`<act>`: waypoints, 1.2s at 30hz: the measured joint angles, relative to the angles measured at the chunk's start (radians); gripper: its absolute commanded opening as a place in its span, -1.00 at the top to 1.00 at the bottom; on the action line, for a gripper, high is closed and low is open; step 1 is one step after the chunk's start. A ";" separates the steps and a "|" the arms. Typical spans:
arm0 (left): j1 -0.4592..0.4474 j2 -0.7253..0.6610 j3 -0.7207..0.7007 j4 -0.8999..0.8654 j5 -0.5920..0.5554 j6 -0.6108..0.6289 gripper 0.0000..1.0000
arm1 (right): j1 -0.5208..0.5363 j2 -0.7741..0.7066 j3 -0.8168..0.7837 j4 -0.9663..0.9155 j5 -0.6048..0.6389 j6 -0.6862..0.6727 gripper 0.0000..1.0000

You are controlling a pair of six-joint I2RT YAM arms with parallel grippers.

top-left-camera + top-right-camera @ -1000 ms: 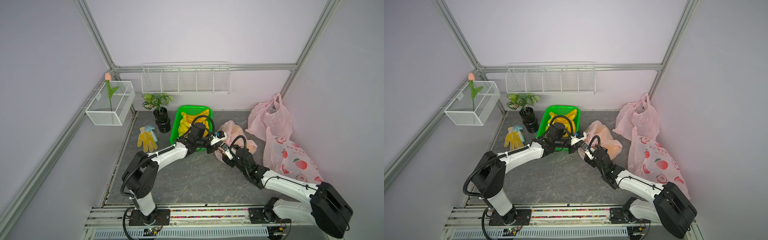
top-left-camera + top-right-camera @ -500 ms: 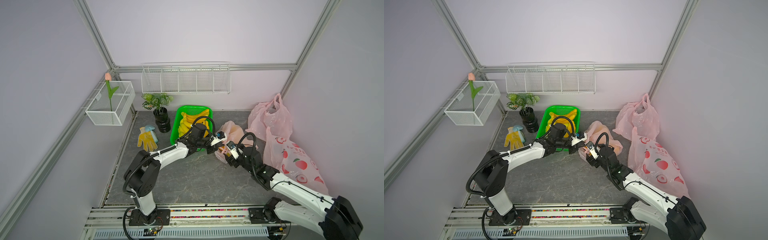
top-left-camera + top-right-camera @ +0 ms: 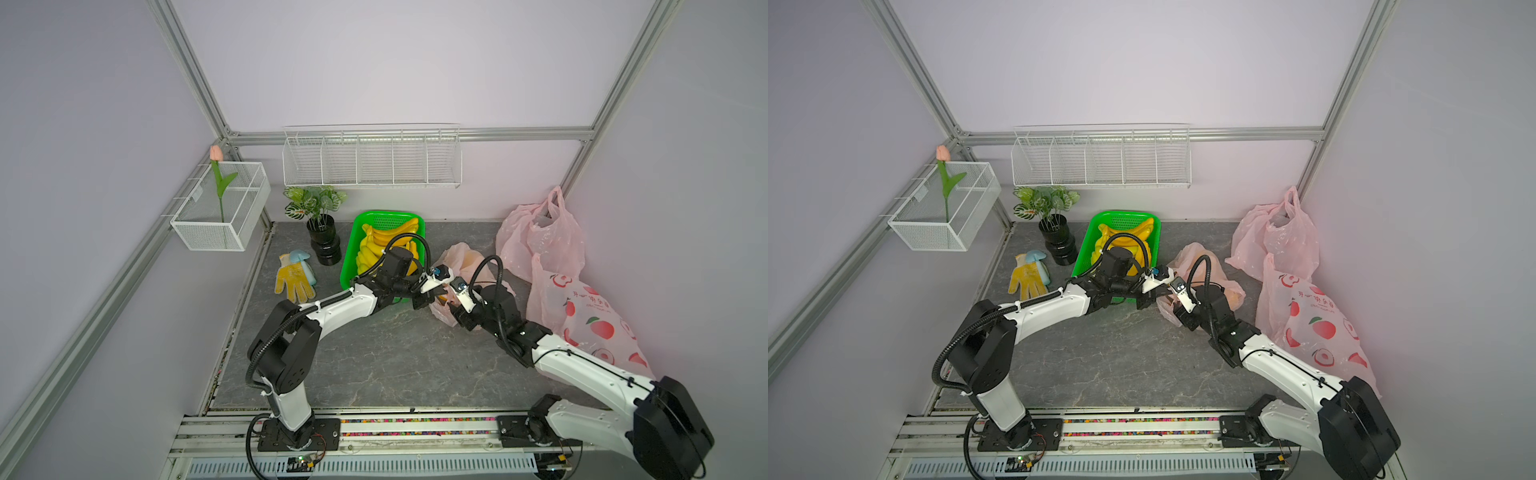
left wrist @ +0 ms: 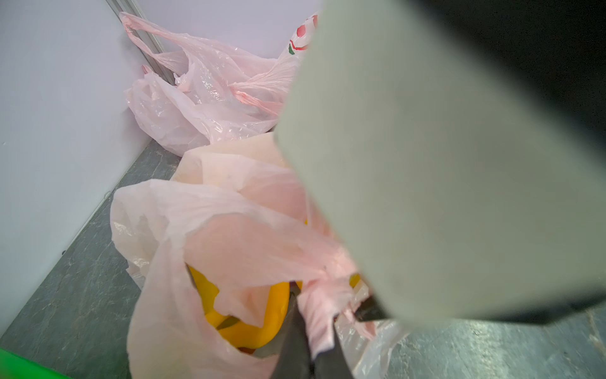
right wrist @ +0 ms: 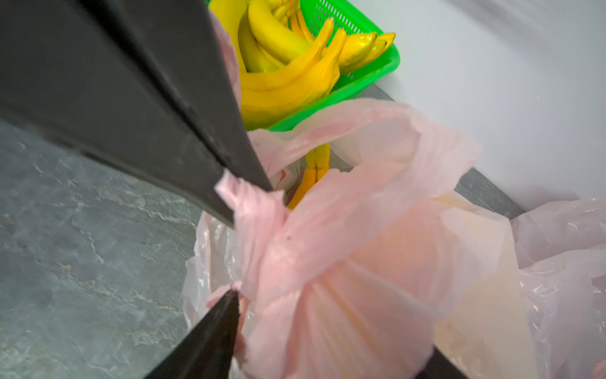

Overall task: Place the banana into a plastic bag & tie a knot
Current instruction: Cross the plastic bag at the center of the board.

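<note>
A: Grips?
B: Noted: left end effector (image 4: 311,334) clenched on a bunched strip of the pink plastic bag (image 3: 465,257); right end effector (image 5: 331,328) spread astride its neck.
A: Banana?
B: The banana (image 4: 249,325) sits inside, just beside the green basket (image 3: 347,266), mostly veiled. The counter (image 3: 374,353) is open off the basket's near rim.

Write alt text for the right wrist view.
The shut left gripper pinches a bunched edge of a pink plastic bag with a banana showing inside its mouth. The right gripper straddles the bag, jaws apart; behind stands a green basket of bananas.

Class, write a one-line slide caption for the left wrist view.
Left gripper pinching the pink plastic bag by its bunched rim, yellow banana showing inside, spare bags behind.
</note>
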 measured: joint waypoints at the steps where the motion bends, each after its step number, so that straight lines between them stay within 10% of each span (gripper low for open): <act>1: 0.001 0.000 0.000 0.000 0.001 0.000 0.95 | 0.002 0.012 0.003 -0.002 0.011 -0.006 -0.16; 20: 0.003 -0.003 0.008 0.000 0.067 0.001 0.71 | 0.038 0.044 -0.008 0.090 0.141 -0.008 0.87; 36: 0.021 -0.212 -0.025 0.014 0.055 -0.132 -0.53 | -0.002 -0.146 -0.091 0.179 -0.003 0.042 0.87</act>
